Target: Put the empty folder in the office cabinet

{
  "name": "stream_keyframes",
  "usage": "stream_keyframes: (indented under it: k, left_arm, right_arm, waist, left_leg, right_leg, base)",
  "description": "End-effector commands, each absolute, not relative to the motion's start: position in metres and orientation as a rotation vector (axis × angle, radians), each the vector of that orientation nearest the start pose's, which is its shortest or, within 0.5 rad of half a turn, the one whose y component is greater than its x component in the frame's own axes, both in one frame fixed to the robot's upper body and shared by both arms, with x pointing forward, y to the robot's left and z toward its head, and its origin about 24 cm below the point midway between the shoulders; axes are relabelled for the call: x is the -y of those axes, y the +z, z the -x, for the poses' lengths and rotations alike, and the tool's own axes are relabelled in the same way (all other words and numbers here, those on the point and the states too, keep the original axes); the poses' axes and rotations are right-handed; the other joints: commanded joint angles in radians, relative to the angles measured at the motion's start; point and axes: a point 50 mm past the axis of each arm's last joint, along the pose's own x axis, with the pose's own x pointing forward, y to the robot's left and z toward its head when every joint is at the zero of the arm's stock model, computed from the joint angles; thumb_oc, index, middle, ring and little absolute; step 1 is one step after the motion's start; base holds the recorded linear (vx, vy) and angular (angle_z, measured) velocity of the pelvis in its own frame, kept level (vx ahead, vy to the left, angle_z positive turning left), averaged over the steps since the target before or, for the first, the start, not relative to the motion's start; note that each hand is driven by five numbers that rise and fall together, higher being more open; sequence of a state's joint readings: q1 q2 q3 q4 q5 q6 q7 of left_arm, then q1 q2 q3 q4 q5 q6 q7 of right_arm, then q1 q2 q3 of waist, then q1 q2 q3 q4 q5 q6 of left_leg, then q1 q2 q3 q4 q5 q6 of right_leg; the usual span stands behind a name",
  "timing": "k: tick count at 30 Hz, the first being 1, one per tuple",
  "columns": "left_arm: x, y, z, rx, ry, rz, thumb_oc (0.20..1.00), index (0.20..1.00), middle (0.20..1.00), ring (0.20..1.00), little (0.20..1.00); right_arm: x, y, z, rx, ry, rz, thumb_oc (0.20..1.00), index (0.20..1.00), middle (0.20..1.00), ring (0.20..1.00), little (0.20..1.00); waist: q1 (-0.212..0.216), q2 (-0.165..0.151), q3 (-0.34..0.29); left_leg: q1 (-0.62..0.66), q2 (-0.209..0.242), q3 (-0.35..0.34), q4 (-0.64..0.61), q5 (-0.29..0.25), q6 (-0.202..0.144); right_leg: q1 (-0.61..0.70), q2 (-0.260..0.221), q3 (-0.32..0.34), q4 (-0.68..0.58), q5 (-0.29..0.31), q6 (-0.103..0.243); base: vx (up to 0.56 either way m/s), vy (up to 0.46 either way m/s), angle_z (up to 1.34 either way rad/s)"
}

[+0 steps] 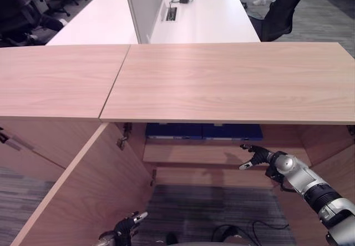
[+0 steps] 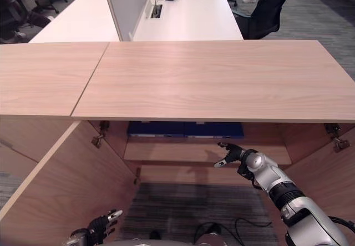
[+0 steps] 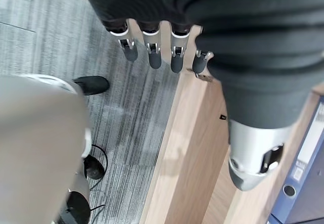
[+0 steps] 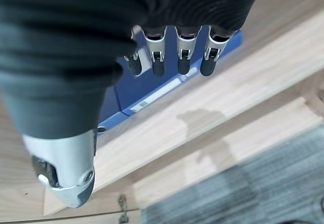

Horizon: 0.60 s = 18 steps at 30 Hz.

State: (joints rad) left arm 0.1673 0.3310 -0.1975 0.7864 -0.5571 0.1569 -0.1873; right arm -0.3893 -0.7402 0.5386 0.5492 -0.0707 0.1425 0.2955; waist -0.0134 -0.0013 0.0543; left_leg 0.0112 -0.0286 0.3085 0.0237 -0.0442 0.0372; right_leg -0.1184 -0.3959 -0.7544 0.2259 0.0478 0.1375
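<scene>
I'm seeing my left hand hanging low at about seven o'clock, fingers relaxed and carrying nothing, beside the open cabinet door. The blue folder is lying flat on the upper shelf inside the cabinet, just under its top at twelve o'clock. My right hand is hovering at the shelf's front edge, around four o'clock of the folder, fingers loosely spread, empty. I'm judging the folder light, stiff and a bit slick; its spine edge would take a pinch best. The gap beneath the top is looking tight, while the carpeted floor between the doors is giving room.
</scene>
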Motion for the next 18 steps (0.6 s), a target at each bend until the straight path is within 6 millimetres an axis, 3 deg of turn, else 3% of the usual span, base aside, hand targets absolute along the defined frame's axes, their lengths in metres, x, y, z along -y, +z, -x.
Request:
stream_keyframes:
  k: [1,7,8,9,10,12,13,14,15,18]
  left_arm:
    - [-0.226,-0.135,-0.115,-1.027,0.022,0.244,1.0,1.0,1.0,1.0,1.0]
    - [-0.221,-0.134,-0.118,-1.015,-0.002,0.231,1.0,1.0,1.0,1.0,1.0]
    - [-0.219,-0.135,-0.12,-1.017,-0.008,0.222,1.0,1.0,1.0,1.0,1.0]
    - [-0.217,-0.136,-0.122,-1.019,-0.011,0.215,1.0,1.0,1.0,1.0,1.0]
    - [-0.21,-0.137,-0.126,-1.013,-0.024,0.212,1.0,1.0,1.0,1.0,1.0]
    - [-0.206,-0.139,-0.125,-1.027,-0.035,0.209,1.0,1.0,1.0,1.0,1.0]
    - [-0.203,-0.146,-0.117,-1.076,-0.062,0.181,1.0,1.0,1.0,1.0,1.0]
    - [-0.203,-0.146,-0.117,-1.076,-0.062,0.181,1.0,1.0,1.0,1.0,1.0]
    - [-0.203,-0.148,-0.114,-1.097,-0.072,0.152,1.0,1.0,1.0,1.0,1.0]
    - [-0.203,-0.149,-0.116,-1.103,-0.083,0.126,1.0,1.0,1.0,1.0,1.0]
  right_arm:
    - [0.241,0.006,-0.294,-0.538,0.452,0.912,1.0,1.0,1.0,1.0,1.0]
    - [0.237,-0.008,-0.286,-0.565,0.447,0.864,1.0,1.0,1.0,1.0,1.0]
    - [0.234,-0.016,-0.281,-0.585,0.455,0.838,1.0,1.0,1.0,1.0,1.0]
    - [0.233,-0.022,-0.276,-0.603,0.46,0.829,1.0,1.0,1.0,1.0,1.0]
    - [0.231,-0.036,-0.266,-0.649,0.473,0.801,1.0,1.0,1.0,1.0,1.0]
    - [0.228,-0.052,-0.254,-0.712,0.493,0.771,1.0,1.0,1.0,1.0,1.0]
    - [0.226,-0.085,-0.225,-0.868,0.518,0.703,1.0,1.0,1.0,1.0,1.0]
    - [0.226,-0.085,-0.225,-0.867,0.518,0.703,1.0,1.0,1.0,1.0,1.0]
    - [0.228,-0.105,-0.205,-0.979,0.507,0.668,1.0,1.0,1.0,1.0,1.0]
    - [0.225,-0.123,-0.187,-1.078,0.456,0.603,1.0,1.0,1.0,1.0,1.0]
  waist:
    - [0.009,-0.045,-0.021]
    - [0.003,-0.044,-0.022]
    - [-0.004,-0.047,-0.011]
    - [-0.008,-0.048,-0.004]
    - [-0.007,-0.045,0.006]
    - [0.002,-0.039,0.001]
    - [0.012,-0.049,-0.035]
    - [0.012,-0.049,-0.035]
    - [0.028,-0.052,-0.051]
    - [0.042,-0.055,-0.059]
  left_leg:
    - [0.092,-0.049,-0.007,0.027,-0.192,0.019]
    - [0.109,-0.066,-0.032,-0.003,-0.171,0.029]
    - [0.1,-0.065,-0.048,0.001,-0.156,0.026]
    - [0.092,-0.061,-0.057,0.002,-0.146,0.023]
    - [0.07,-0.048,-0.086,0.002,-0.123,0.013]
    - [0.055,-0.036,-0.108,-0.007,-0.105,0.007]
    - [0.018,-0.026,-0.151,-0.018,-0.056,0.0]
    - [0.017,-0.026,-0.151,-0.018,-0.056,-0.001]
    - [0.001,-0.023,-0.181,-0.024,-0.032,-0.003]
    - [-0.024,-0.017,-0.23,-0.04,0.001,-0.01]
  right_leg:
    - [-0.104,0.064,0.015,-0.179,0.2,0.087]
    - [-0.107,0.03,0.025,-0.139,0.234,0.102]
    - [-0.125,0.017,0.069,-0.121,0.265,0.117]
    - [-0.132,0.019,0.114,-0.114,0.252,0.117]
    - [-0.115,0.028,0.214,-0.11,0.185,0.103]
    - [-0.078,0.011,0.262,-0.081,0.131,0.084]
    - [-0.014,0.066,0.404,-0.07,0.037,0.05]
    - [-0.015,0.066,0.404,-0.069,0.037,0.05]
    - [0.007,0.098,0.452,-0.055,-0.011,0.045]
    - [0.027,0.166,0.514,-0.063,-0.067,0.025]
  base:
    - [-0.1,0.062,0.09]
    - [-0.07,0.035,0.09]
    - [-0.18,0.007,0.26]
    - [-0.27,-0.056,0.64]
    - [-0.22,-0.065,0.83]
    - [-0.14,-0.104,0.79]
    - [-0.07,-0.127,0.53]
    - [-0.04,-0.189,0.67]
    - [0.03,-0.115,0.67]
    - [-0.01,-0.174,0.48]
